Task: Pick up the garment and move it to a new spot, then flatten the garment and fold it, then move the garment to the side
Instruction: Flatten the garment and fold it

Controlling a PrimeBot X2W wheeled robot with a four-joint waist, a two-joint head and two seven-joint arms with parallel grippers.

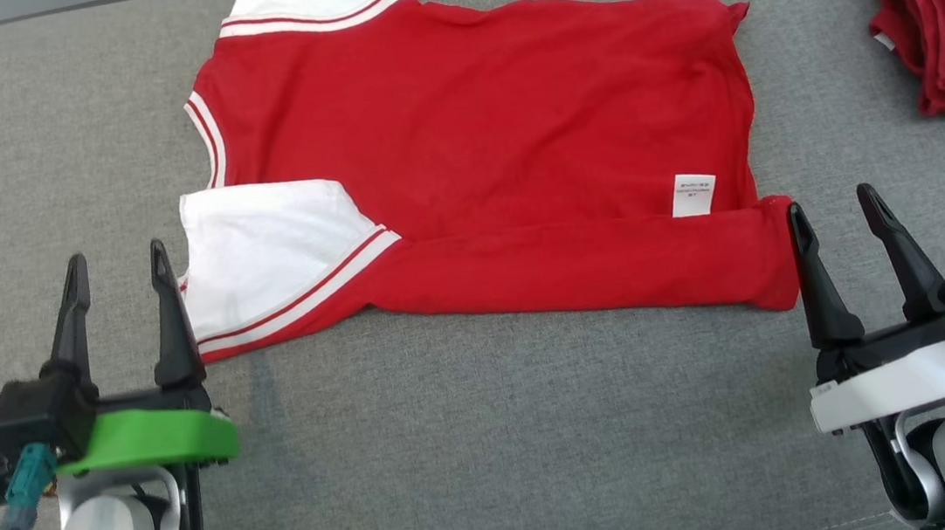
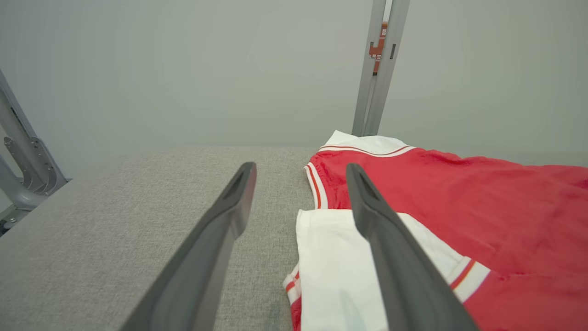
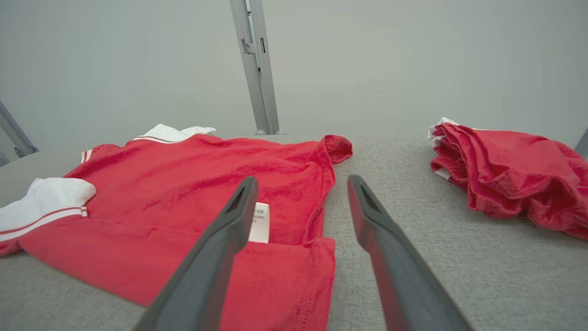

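Red fabric garment (image 1: 475, 124) with white striped sleeves, near edge folded over, lies on grey fabric counter (image 1: 491, 439) between left jaws and right jaws; both released, empty.

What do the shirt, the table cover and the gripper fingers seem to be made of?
Shirt: soft matte knit, perhaps cotton; it creases and lies limp. Table cover: gray woven cloth, matte; a coarse weave shows. Fingers: dark, smooth, faintly shiny, rigid-looking; probably moulded plastic.
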